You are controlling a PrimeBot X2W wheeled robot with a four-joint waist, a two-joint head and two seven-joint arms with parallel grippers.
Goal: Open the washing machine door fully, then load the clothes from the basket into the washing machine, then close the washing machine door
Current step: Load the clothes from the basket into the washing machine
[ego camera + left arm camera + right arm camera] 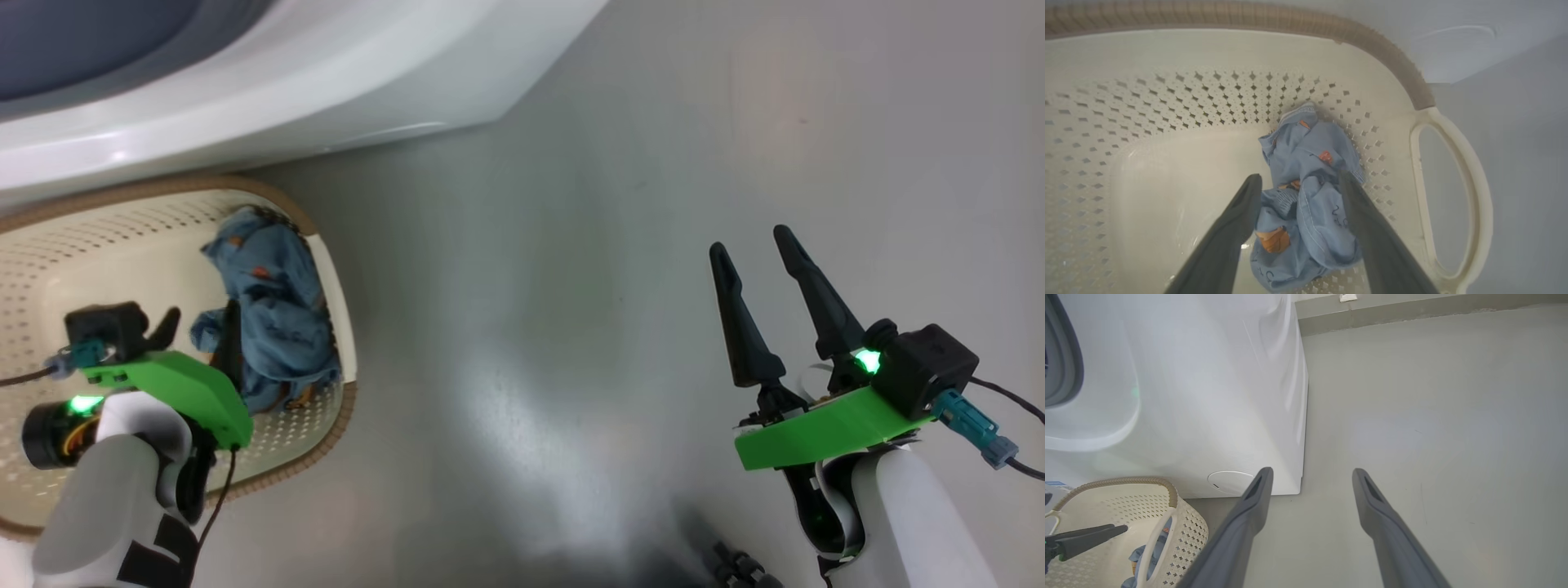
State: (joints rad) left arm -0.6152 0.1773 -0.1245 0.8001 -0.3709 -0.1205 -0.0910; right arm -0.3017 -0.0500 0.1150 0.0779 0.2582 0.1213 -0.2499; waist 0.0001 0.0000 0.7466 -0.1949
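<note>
Holding our left gripper (1299, 177) inside the one basket (1425, 94), jaws apart, we are straddling the one blue garment (1310, 163) there; our right gripper (1310, 473) is hovering, jaws apart too, over floor (1433, 416) beside the washer (1208, 396).

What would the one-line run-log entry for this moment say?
phase: picking clothes from basket | left gripper: open, fingers either side of blue garment | right gripper: open, above floor | held: nothing
</note>
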